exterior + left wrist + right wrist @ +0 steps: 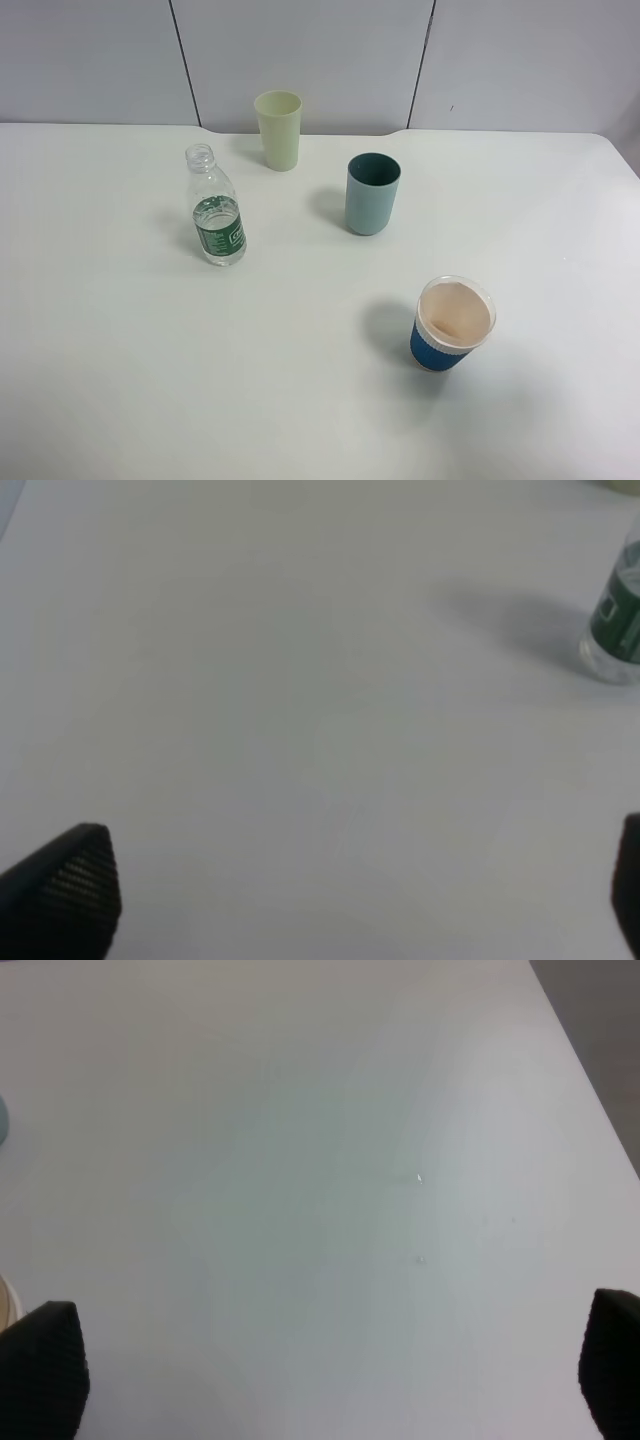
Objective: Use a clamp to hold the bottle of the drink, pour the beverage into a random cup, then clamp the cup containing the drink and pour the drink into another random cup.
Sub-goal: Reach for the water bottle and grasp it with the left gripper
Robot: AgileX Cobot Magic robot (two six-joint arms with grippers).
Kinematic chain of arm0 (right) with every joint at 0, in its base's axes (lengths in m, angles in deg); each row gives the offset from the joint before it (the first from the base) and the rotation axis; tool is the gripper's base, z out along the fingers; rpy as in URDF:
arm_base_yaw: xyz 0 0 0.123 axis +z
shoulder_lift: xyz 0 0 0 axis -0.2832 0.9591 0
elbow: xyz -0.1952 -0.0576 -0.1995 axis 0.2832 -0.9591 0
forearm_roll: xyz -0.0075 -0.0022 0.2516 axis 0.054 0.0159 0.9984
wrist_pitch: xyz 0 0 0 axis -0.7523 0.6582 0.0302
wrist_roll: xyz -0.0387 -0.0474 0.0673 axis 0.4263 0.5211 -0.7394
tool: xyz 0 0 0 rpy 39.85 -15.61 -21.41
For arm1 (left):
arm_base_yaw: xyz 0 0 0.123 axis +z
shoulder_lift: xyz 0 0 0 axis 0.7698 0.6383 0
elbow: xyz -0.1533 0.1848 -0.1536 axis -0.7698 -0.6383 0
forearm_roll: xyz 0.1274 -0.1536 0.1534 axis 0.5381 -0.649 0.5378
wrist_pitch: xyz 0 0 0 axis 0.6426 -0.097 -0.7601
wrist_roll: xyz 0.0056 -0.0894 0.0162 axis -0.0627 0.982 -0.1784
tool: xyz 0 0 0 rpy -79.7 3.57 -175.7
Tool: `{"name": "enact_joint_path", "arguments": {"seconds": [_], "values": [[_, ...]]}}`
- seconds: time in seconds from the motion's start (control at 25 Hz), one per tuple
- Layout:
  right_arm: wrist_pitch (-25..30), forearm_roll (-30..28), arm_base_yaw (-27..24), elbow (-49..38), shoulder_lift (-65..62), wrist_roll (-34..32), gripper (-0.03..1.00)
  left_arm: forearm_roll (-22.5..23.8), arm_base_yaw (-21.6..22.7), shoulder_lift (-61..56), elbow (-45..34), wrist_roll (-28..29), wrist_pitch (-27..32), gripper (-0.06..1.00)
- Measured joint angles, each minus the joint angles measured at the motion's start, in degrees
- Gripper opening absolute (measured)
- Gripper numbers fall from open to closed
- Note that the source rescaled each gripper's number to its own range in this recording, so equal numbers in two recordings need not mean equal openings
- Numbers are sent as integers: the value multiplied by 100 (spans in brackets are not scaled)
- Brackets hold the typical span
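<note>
Bottle [216, 212], uncapped, stands on counter [120, 360] near pale cup [279, 130]; left gripper [350, 890] and right gripper [328, 1365] both released, empty.

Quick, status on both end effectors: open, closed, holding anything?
Left end effector: open, holding nothing.
Right end effector: open, holding nothing.

wide gaps separate bottle [216, 215], pale cup [279, 130], teal cup [372, 194] and blue cup [450, 328].
</note>
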Motion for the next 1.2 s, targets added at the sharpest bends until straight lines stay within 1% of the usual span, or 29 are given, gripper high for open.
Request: {"name": "enact_joint_path", "arguments": {"seconds": [1.2], "values": [[0, 0, 0, 0, 0, 0, 100, 0, 0, 0, 0, 0, 0, 100]]}}
